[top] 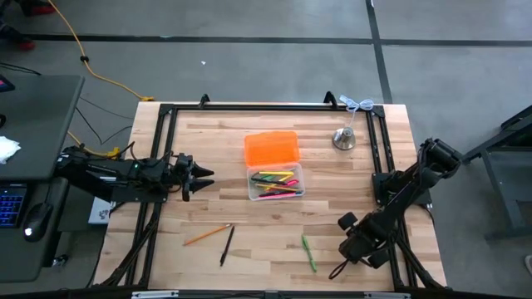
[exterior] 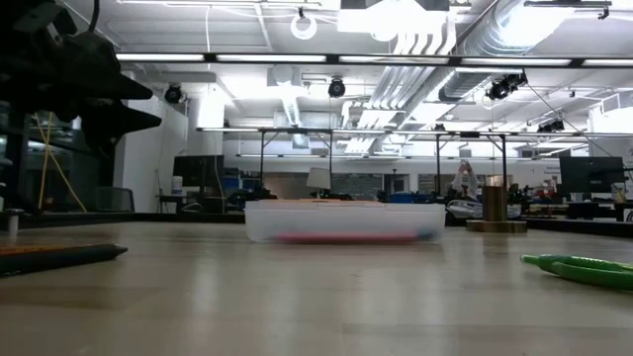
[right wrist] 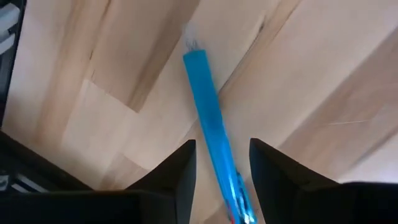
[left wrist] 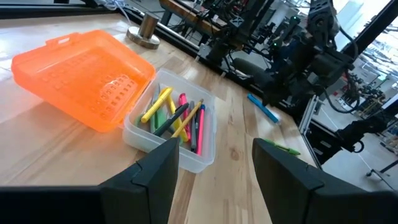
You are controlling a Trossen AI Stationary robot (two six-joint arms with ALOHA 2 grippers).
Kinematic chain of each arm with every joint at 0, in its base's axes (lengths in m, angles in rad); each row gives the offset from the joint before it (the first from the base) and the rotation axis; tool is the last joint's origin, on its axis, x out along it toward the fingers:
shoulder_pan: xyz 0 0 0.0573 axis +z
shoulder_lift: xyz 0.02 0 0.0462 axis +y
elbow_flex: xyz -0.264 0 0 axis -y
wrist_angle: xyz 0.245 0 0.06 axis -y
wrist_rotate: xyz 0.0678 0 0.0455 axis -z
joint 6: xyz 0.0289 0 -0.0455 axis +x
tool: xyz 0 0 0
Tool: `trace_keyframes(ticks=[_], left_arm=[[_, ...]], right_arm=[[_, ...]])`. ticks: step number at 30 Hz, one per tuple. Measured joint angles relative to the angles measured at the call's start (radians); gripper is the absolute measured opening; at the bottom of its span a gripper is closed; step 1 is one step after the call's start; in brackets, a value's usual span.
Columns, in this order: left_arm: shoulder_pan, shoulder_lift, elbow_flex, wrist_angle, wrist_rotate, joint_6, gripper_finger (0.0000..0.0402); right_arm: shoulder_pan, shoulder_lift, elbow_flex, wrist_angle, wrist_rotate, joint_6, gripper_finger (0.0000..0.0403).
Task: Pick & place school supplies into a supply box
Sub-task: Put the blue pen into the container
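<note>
At the near edge of the worktop (top: 349, 166) three supplies lie loose: an orange pencil (top: 207, 235), a black pen (top: 226, 246) just beside it, and a green pen (top: 308, 252) further to the right. A blue pen (right wrist: 211, 127) also waits on the wood; the right end effector (right wrist: 221, 163) hovers directly over it, its fingers spread to either side of the barrel and not yet pinching it. In the high view that arm covers the pen, near the right front corner.

Further in, the left end effector (left wrist: 214, 171) hangs over the left side of the worktop, fingers spread and holding nothing, pointed toward the box.

Mid-worktop stands the clear supply box (top: 277, 183), its orange lid (top: 271, 149) swung open and lying flat on the far side. Several pens and pencils already lie inside: yellow, pink, green and dark ones.

Beyond the box, toward the far right, stands a metal bell (top: 344, 139), which is not part of the job.

My judgement: the task is well past the start, with at least four items left to collect.

No brand, label or writing can be read anywhere
</note>
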Motion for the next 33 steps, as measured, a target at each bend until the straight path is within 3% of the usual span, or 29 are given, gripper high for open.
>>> trace_keyframes(ticks=[3,22,33], left_arm=[[0.000,0.000,0.000,0.000,0.000,0.001,0.0232],[0.000,0.000,0.000,0.000,-0.001,-0.041,0.0232],[0.000,0.000,0.000,0.000,-0.003,-0.041,0.0232]], right_arm=[[0.000,0.000,-0.042,0.047,-0.034,0.024,0.0126],[0.001,-0.005,-0.159,0.162,0.062,0.044,0.0124],[0.000,-0.003,-0.162,0.164,0.104,0.049,0.0049]])
